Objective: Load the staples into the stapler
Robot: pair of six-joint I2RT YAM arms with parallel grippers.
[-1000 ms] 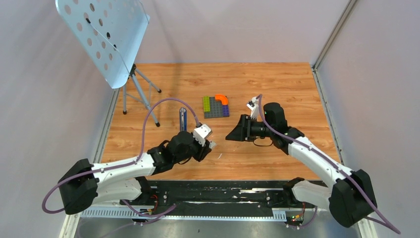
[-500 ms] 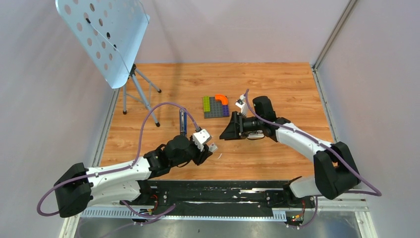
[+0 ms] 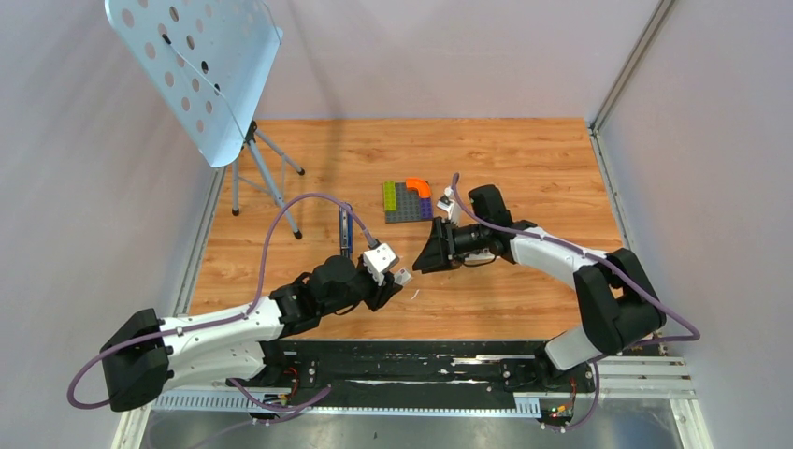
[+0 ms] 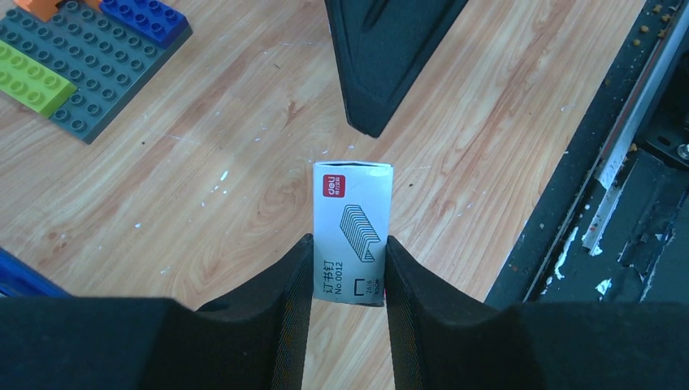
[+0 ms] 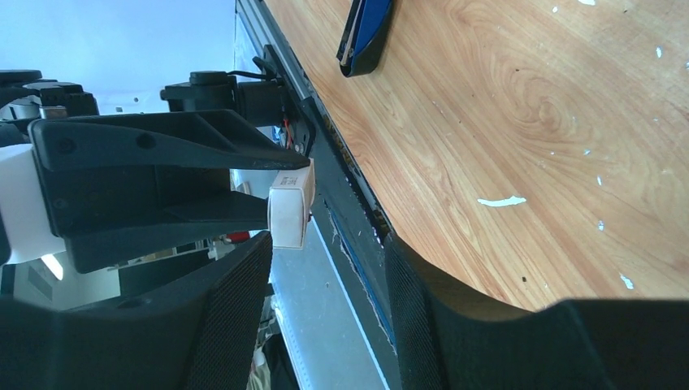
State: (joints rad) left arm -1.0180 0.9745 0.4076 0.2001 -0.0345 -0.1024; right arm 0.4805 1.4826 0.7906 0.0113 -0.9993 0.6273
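Note:
My left gripper point(image 4: 348, 244) is shut on the staples box point(image 4: 353, 231), a small white printed carton that sticks out past its fingertips above the table. From the top, the left gripper point(image 3: 400, 277) holds the box point(image 3: 403, 276) near the table's front middle. My right gripper point(image 3: 418, 266) points at it from the right, a short gap away, open and holding nothing. In the right wrist view the box point(image 5: 291, 207) hangs just ahead of the open right gripper point(image 5: 327, 244). The slim blue stapler point(image 3: 345, 229) lies on the table behind the left gripper, also seen as the stapler point(image 5: 366, 32).
A multicoloured block plate point(image 3: 407, 201) lies behind the grippers, seen as the plate point(image 4: 73, 73). A perforated blue music stand point(image 3: 196, 75) stands at the back left. A small white scrap point(image 3: 414, 295) lies on the wood near the black front rail point(image 3: 421, 365).
My right arm has swung left and lower, bringing its open gripper close to the box. The left gripper has shifted only slightly, still gripping the box.

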